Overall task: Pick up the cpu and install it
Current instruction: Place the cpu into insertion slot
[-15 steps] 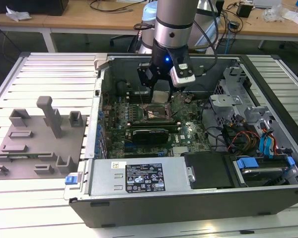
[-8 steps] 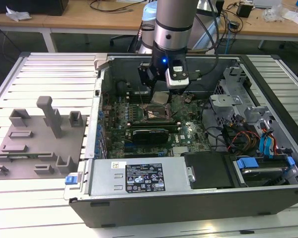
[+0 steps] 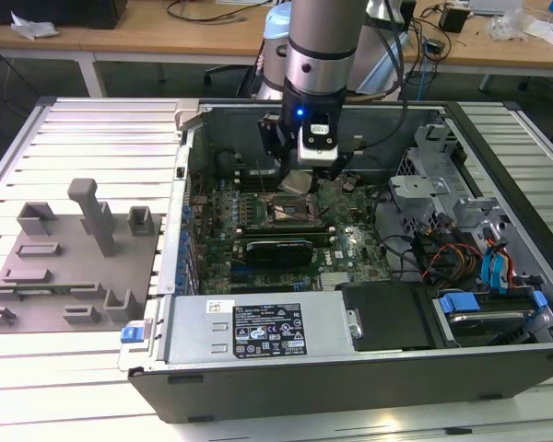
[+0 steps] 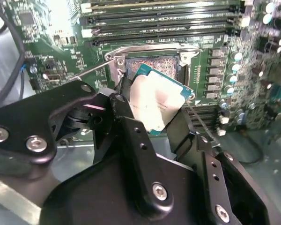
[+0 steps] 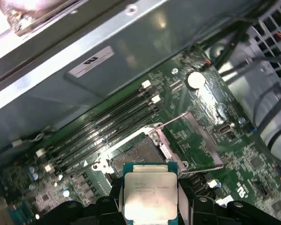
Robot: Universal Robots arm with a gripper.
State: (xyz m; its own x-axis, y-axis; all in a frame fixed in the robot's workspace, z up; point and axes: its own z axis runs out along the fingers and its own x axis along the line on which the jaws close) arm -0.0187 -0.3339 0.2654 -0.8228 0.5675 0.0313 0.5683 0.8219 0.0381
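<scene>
cpu [image 4: 155,101] pinched in hand [image 4: 152,112], tilted (above open socket [image 4: 152,63]), arm [image 3: 323,46] vertical

Silver-grey arm [image 3: 324,37] with blue light [image 3: 300,114]; black gripper [image 4: 152,110] links carry silver screws [image 4: 159,190].

**Bare socket, crowded edges**

We see the dark square metal-edged socket frame [image 4: 152,63] lying bare, with the black two-fingered gripper [image 4: 152,111] clamping the silvery-topped square cpu [image 4: 157,105] just over it. Long black memory slots [image 4: 164,18] line one side. A thin metal lever wire [image 4: 91,70] juts out beside another.
</scene>
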